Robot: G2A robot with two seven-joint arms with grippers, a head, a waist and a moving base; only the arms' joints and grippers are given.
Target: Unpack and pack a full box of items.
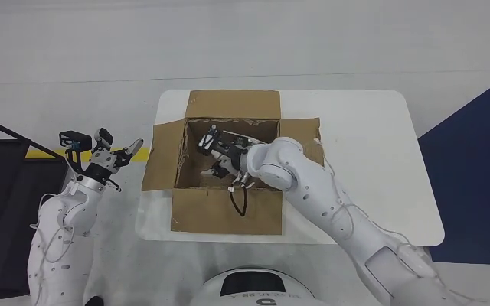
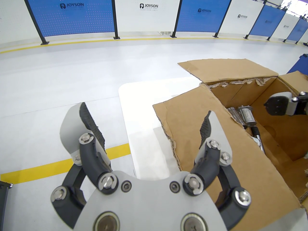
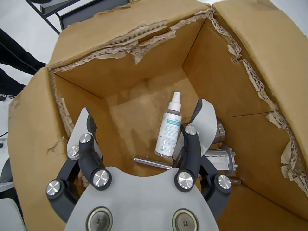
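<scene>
On white surface [image 1: 367, 153], open cardboard box [image 1: 226, 213]; inside, right end effector [image 3: 143, 108] spread wide, empty, over spray bottle [image 3: 169, 131] lying beside metal parts [image 3: 220, 159]; left end effector [image 2: 146, 108] wide open, empty, off the surface's edge.

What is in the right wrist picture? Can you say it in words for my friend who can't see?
The right gripper, jaws open, points down into an open cardboard box with torn flaps. Below it a white spray bottle lies on the box floor, with a metal rod and shiny metal parts beside it.
</scene>
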